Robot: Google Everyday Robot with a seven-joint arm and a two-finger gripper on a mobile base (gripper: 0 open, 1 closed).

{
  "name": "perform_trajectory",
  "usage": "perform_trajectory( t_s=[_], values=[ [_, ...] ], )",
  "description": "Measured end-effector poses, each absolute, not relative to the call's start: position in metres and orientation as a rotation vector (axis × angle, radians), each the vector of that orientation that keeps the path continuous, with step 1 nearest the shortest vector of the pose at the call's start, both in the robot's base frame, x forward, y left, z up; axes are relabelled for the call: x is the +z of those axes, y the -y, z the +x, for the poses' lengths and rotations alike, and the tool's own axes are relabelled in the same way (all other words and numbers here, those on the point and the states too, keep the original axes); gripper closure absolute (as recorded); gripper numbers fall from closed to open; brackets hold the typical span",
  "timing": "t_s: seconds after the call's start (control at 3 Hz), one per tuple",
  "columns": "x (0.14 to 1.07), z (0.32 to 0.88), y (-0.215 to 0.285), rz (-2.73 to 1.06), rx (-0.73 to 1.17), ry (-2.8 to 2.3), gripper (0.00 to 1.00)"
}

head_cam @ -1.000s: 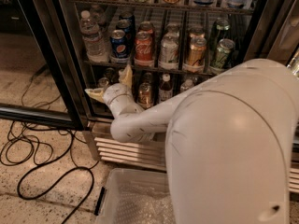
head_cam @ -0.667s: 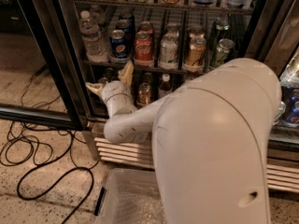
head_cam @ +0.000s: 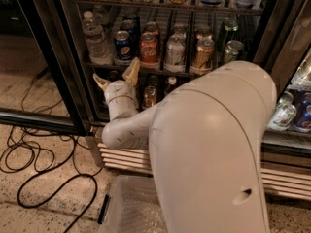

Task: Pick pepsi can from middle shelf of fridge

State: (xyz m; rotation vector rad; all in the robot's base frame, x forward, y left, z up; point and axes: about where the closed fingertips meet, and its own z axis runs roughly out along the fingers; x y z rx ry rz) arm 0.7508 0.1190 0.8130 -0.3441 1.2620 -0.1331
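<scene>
The pepsi can, blue with a round logo, stands at the front of the middle shelf of the fridge, between a clear water bottle and a red Coca-Cola can. My gripper is open and empty. Its two tan fingers point up just below the shelf's front rail. The right finger reaches the rail under the pepsi can. The left finger is lower, under the water bottle.
A silver can, a gold can and green cans stand to the right on the same shelf. Bottles stand on the lower shelf. My white arm fills the right foreground. Black cables lie on the floor. A clear bin sits below.
My gripper has risen and moved right, from the lower shelf level up to the middle shelf's front rail under the pepsi can. The arm's bulk has shifted left in view.
</scene>
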Motion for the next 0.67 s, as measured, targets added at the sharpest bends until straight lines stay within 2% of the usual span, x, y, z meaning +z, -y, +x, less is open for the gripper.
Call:
perform_trajectory(
  t_s=[0.67],
  values=[
    [0.814, 0.775, -0.108, -0.286, -0.129, -1.256, 0.19]
  ],
)
